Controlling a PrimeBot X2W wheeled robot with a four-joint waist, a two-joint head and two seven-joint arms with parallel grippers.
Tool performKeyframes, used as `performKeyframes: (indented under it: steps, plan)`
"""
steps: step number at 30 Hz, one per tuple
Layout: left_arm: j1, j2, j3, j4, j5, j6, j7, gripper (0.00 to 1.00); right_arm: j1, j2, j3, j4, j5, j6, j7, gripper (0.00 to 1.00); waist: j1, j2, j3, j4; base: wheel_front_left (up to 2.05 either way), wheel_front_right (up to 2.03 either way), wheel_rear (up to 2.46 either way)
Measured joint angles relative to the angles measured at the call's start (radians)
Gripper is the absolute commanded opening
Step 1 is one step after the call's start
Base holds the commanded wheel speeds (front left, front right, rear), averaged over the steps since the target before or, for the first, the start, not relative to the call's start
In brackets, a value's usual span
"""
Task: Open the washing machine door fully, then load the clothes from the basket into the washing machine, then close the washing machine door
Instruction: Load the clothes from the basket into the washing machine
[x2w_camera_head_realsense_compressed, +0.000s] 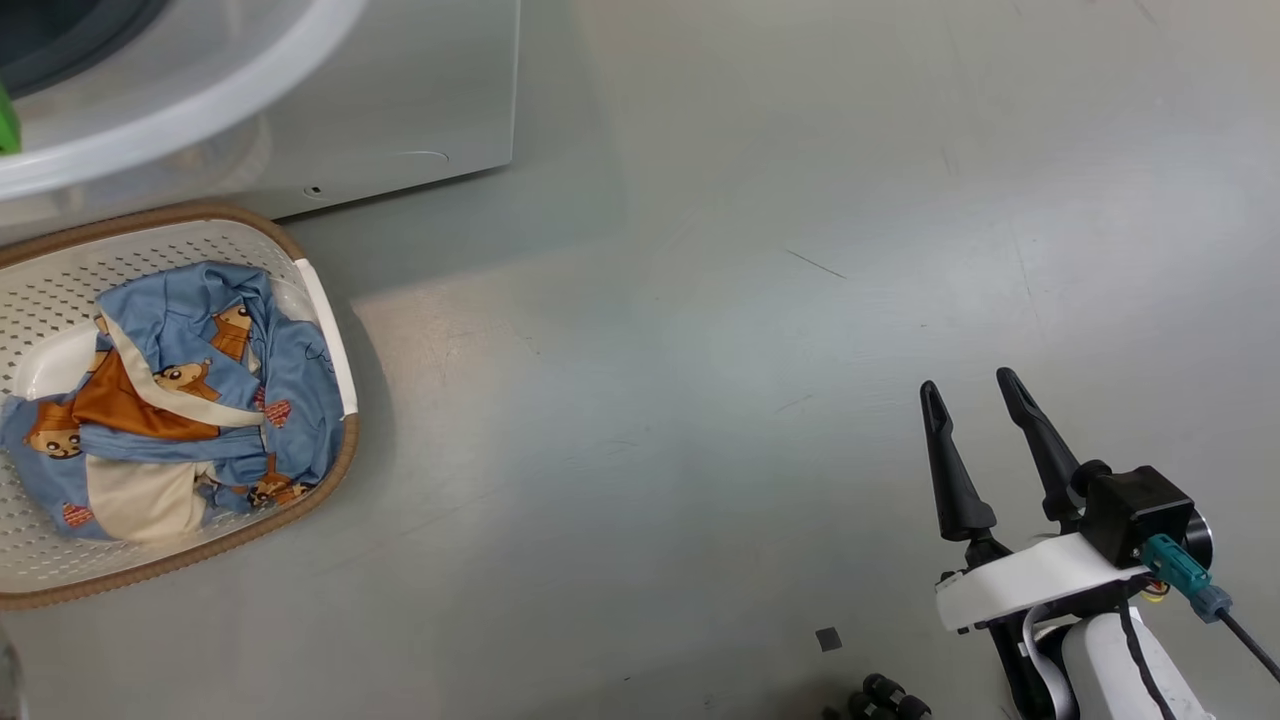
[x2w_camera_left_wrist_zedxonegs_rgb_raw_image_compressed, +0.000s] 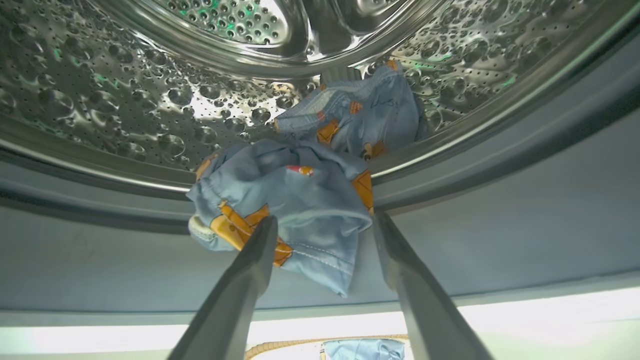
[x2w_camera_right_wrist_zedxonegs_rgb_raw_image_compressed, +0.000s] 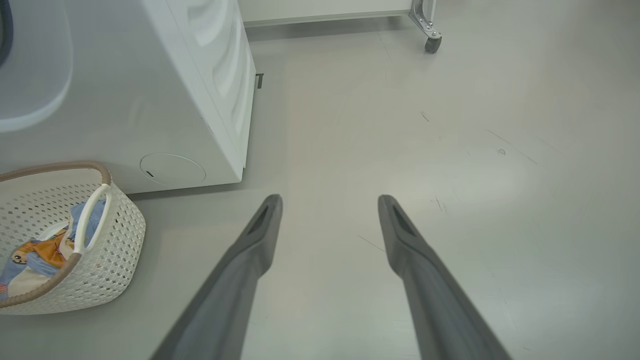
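- A garment lay bunched at the mouth of the washing machine, and its lower hem hung out over the grey seal rather than inside.
- A second garment sat further in, on the perforated drum.
- The left pincer stood spread wide on either side of the hanging hem and was not clamped on it. Whether a finger brushed the cloth could not be told from that close view.
- More clothes lay in the basket, on the floor just in front of the machine.
- The right pincer hovered wide open and empty over bare floor, well apart from the basket.
- The likeliest trouble was the overhanging garment. A finger catching the cloth on the way out could drag it back over the seal and onto the floor.
- Left as it lay, it could also be trapped between seal and door at closing, so it probably needed a push deeper into the drum.
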Motion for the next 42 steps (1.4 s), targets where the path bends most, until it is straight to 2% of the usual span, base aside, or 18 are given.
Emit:
performKeyframes:
  steps: [11,17,32,36,37,38,42]
  plan:
    - [-0.072,0.035,-0.021,0.082,0.025,-0.027,0.015,1.0,0.018,0.001,-0.012,-0.016,0.0,0.0,0.0,1.0,0.0,0.0,0.032,-0.014,0.0,0.0,0.0]
    - [-0.077,0.043,-0.038,0.135,0.037,-0.028,0.023,1.0,0.018,0.001,-0.018,-0.023,0.0,0.0,0.0,1.0,0.0,0.0,0.041,-0.02,0.0,0.0,0.0]
    - [-0.146,0.087,-0.058,0.216,0.062,-0.053,0.032,0.91,0.039,0.003,-0.024,-0.044,0.0,0.0,0.0,1.0,0.0,0.0,0.063,-0.049,0.0,0.0,0.0]
    - [-0.156,0.087,-0.058,0.241,0.062,-0.054,0.03,0.81,0.039,0.003,-0.031,-0.047,0.0,0.0,0.0,1.0,0.0,0.0,0.073,-0.051,0.0,0.0,0.0]
    - [-0.157,0.087,-0.057,0.243,0.062,-0.054,0.03,0.61,0.04,0.003,-0.031,-0.048,0.0,0.0,0.0,1.0,0.0,0.0,0.074,-0.051,0.0,0.0,0.0]
    - [-0.159,0.087,-0.057,0.245,0.062,-0.054,0.029,0.5,0.04,0.003,-0.032,-0.049,0.0,0.0,0.0,1.0,0.0,0.0,0.074,-0.051,0.0,0.0,0.0]
    - [-0.168,0.087,-0.058,0.264,0.062,-0.061,0.022,0.37,0.04,0.004,-0.032,-0.054,0.0,0.0,0.0,1.0,0.0,0.0,0.078,-0.049,0.0,0.0,0.0]
